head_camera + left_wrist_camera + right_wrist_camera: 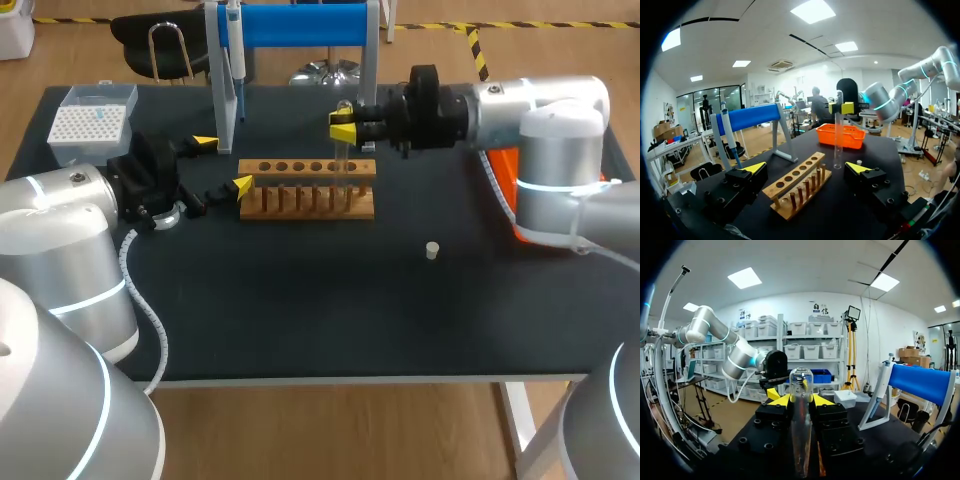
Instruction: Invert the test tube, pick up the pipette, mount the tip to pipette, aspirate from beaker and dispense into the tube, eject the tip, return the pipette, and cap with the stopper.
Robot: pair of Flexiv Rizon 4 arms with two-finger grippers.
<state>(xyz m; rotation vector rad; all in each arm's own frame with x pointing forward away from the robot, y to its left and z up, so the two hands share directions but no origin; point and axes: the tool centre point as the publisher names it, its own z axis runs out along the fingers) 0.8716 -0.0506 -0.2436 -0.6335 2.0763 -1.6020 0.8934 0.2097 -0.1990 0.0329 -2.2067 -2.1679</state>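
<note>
Right pincer (pixel 342 126) is clamped on the glass test tube (pixel 801 410), its yellow tips pressing the tube from two sides near the upper end. It holds the tube upright above the right end of the wooden rack (pixel 307 195). The rounded closed end seems to point up. I judge the tube has been lifted clear of the rack so it can be turned over without striking the wood. Left pincer (pixel 222 165) stands wide open and holds nothing, waiting just off the rack's left end. From there it could probably either take the tube or go for the pipette.

Everything rests on the dark bench (pixel 300 300). Behind the rack stands the blue stand (pixel 300 25), and the pipette (pixel 233 50) hangs upright from its left side, so its handle can be gripped from the front. Off the rack's right end, beyond the right arm, sits an orange tray (pixel 840 136); I cannot see what is in it, nor any beaker. Well off the rack's left end, toward the back, is the white tip box (pixel 88 122), its top facing up for mounting a tip from above. Smallest is the pale stopper (pixel 432 250), lying alone in front of the rack and to its right, apart from everything else, for capping the tube last.
</note>
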